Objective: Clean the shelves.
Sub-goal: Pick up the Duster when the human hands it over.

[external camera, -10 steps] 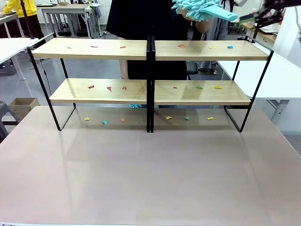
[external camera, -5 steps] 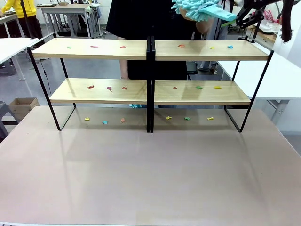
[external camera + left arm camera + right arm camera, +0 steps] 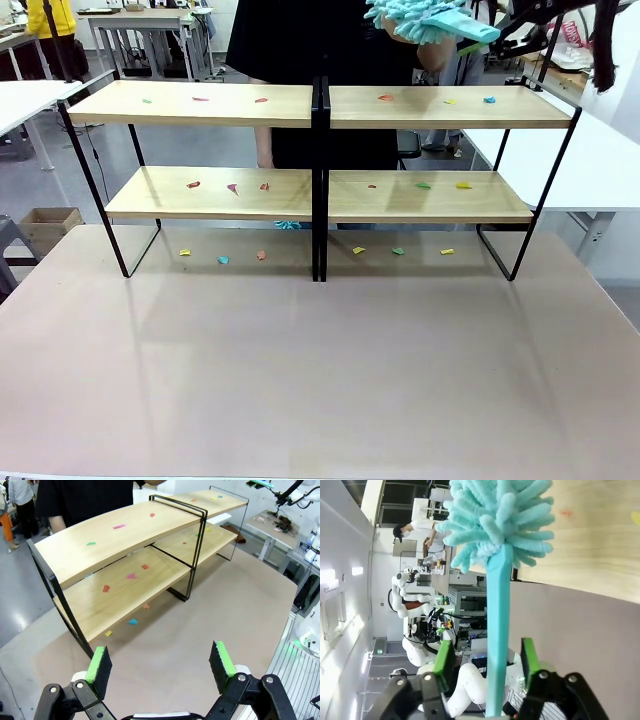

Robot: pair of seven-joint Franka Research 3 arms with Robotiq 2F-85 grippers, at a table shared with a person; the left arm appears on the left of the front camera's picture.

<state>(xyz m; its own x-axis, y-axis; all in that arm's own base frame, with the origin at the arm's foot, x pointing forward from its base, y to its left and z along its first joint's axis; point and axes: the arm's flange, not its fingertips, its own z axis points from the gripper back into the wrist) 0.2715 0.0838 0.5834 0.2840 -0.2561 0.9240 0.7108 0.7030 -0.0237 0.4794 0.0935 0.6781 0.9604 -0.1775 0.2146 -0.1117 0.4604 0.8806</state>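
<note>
Cleaning hasn't really started here. The shelves sit across the far half of the table, and every board, top and lower, has coloured paper scraps on it, plus a row on the table underneath. Nothing looks swept, as far as I can tell.

The duster is up at the far right above the top board, resting in the person's hand. The right gripper has its pads on either side of the handle with a sliver of gap each side, so it's spread, not pinching (looks like a handover about to happen, just my guess). The left gripper hangs over the near table, jaws wide apart, holding nothing.

What's left: take the duster, then do all four boards.
</note>
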